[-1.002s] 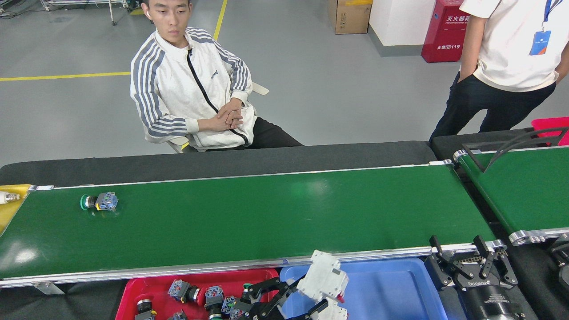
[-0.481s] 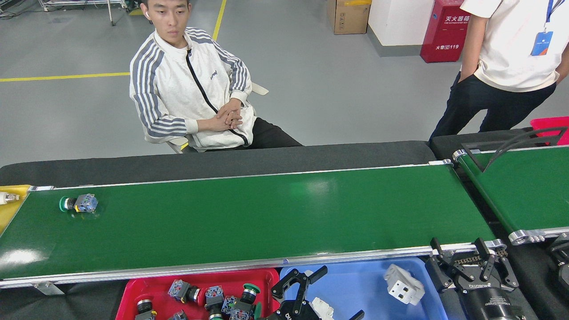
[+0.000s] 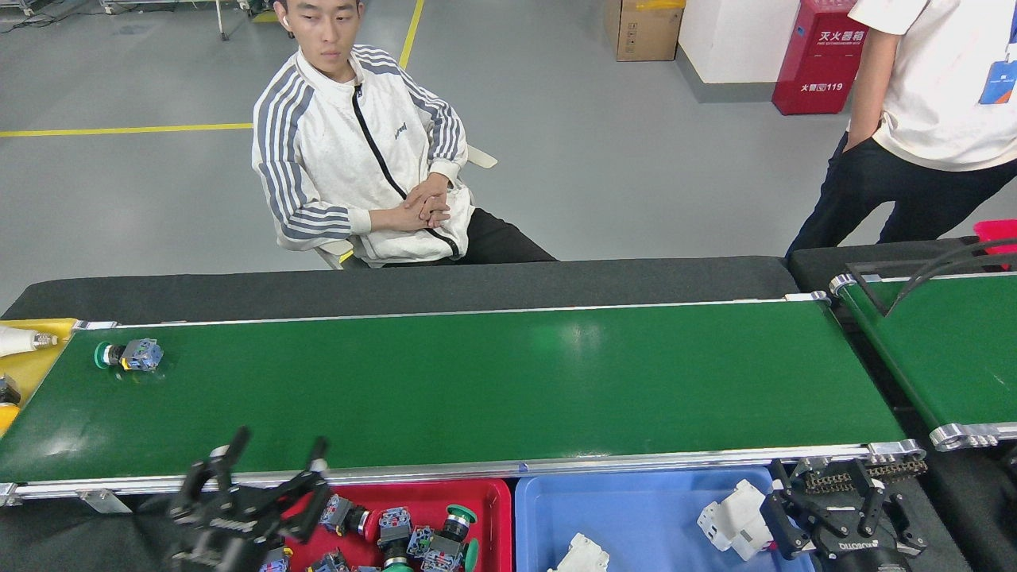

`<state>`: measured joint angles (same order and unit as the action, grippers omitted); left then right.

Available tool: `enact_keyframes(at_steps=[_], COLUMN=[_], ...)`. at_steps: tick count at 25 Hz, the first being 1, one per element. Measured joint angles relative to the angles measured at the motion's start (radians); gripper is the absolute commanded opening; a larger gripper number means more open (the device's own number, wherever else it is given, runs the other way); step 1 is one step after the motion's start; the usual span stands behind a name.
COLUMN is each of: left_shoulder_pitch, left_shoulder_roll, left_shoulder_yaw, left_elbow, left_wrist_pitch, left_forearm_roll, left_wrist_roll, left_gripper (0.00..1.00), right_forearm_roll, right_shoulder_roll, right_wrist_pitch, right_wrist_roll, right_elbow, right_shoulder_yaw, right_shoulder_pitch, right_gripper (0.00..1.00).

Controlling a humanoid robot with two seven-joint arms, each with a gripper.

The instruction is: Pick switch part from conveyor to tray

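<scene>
The conveyor (image 3: pixel 477 389) is lying wide and mostly bare, its near silver rail running just behind the two trays and its far rail sitting against the dark bench (image 3: pixel 397 282). A single switch part (image 3: pixel 127 354) — green cap, blue block — is resting on the belt close to the left end, near the far rail, with open green belt stretching to its right all the way to the end roller.

The left gripper (image 3: pixel 266 477) is hovering low over the near rail, above the left corner of the red tray (image 3: pixel 493 500), its fingers standing spread apart with nothing between them. It is sitting well apart from the switch part, with clear belt between them. The right gripper (image 3: pixel 842 512) is waiting off the right end of the blue tray (image 3: pixel 636 516), its fingers also looking parted and empty, though the view there is dark and cropped.

The red tray is holding a cluster of switch parts; the blue tray is holding white breaker-like pieces (image 3: pixel 735 516), one just beside the right gripper. A yellow tray (image 3: pixel 32 365) is sitting at the belt's left end, and a shorter green belt (image 3: pixel 945 349) is angling off to the right. Behind the bench, a seated person (image 3: pixel 365 159) is watching and another person (image 3: pixel 929 119) is standing at the right.
</scene>
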<state>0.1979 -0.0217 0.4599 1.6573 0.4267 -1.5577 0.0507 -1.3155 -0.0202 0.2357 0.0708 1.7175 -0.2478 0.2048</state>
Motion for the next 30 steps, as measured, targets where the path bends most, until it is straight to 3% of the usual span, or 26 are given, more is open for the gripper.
enact_keyframes(at_steps=[5, 16, 23, 30], left_shoulder_pitch=[0.019, 0.021, 0.016, 0.012], left_shoulder_roll=[-0.055, -0.11, -0.2, -0.21], left_shoulder_yaw=[0.032, 0.028, 0.025, 0.029], left_elbow=[-0.026, -0.027, -0.085, -0.132], left_wrist_pitch=[0.019, 0.096, 0.1, 0.107], left_forearm_roll=[0.018, 0.06, 0.142, 0.146], left_wrist_roll=[0.016, 0.014, 0.013, 0.013], left_gripper=[0.99, 0.99, 0.99, 0.99], right_forearm_roll=[0.0, 0.0, 0.0, 0.0], right_shoulder_roll=[0.0, 0.0, 0.01, 0.01], right_wrist_pitch=[0.001, 0.002, 0.005, 0.009], right_wrist_roll=[0.0, -0.004, -0.005, -0.007], right_elbow=[0.004, 0.023, 0.032, 0.032], right_shoulder_yaw=[0.0, 0.0, 0.0, 0.0], right_shoulder_pitch=[0.004, 0.009, 0.011, 0.017], right_gripper=[1.0, 1.0, 1.0, 1.0])
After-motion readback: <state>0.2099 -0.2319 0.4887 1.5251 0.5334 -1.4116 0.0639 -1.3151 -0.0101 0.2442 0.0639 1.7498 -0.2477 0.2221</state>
